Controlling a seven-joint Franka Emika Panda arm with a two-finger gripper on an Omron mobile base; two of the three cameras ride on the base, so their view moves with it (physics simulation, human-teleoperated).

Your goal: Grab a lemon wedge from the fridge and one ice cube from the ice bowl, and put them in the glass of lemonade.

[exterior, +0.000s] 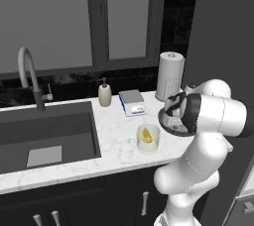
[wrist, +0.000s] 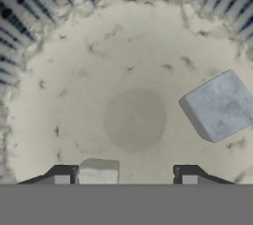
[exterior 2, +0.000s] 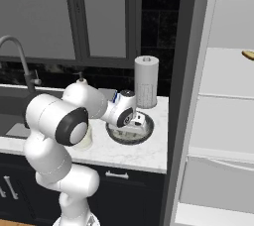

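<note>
The gripper (wrist: 126, 177) hangs low inside the ice bowl (wrist: 64, 71), its two dark fingertips (wrist: 58, 175) standing apart with the pale mottled floor of the bowl showing between them. A small pale ice cube (wrist: 99, 170) sits just inside the left fingertip, against it or very nearly so; the other fingertip stands clear of it, and nothing is clamped. A second, larger grey ice cube (wrist: 220, 104) lies ahead of the gripper and off to the right, apart from both tips. In the left base view the glass of lemonade (exterior: 148, 138) stands on the marble counter (exterior: 119, 150) just beside the ice bowl (exterior: 171, 123), to the gripper's left, with a bright yellow lemon wedge (exterior: 146, 134) already floating inside it. The fridge (exterior 2: 218, 111) stands open to the gripper's right, white shelves showing.
</note>
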